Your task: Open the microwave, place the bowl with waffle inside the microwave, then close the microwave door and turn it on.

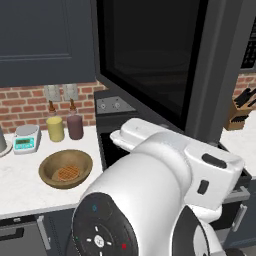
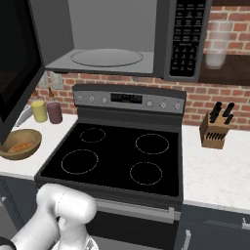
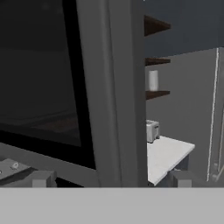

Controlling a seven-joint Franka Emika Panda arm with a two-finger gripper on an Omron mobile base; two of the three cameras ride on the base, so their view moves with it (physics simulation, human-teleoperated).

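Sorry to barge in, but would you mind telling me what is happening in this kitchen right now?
The robot is preparing to microwave a waffle. The microwave door is swung open, showing the microwave's pale cavity with only its glass turntable inside. The hand is open and holds nothing, close in front of the door. The bowl with the waffle sits on the counter left of the stove.

Looked wooden and matt: the bowl (image 1: 65, 168), light brown, holding a rough, gridded waffle (image 1: 67, 173). Showed glossy black glass: the microwave door (image 1: 150, 60) and the stove (image 2: 117, 158) top. Seemed smooth, pale stone: the tabletop (image 1: 25, 185). Appeared rough: the red brick wall (image 1: 25, 105).
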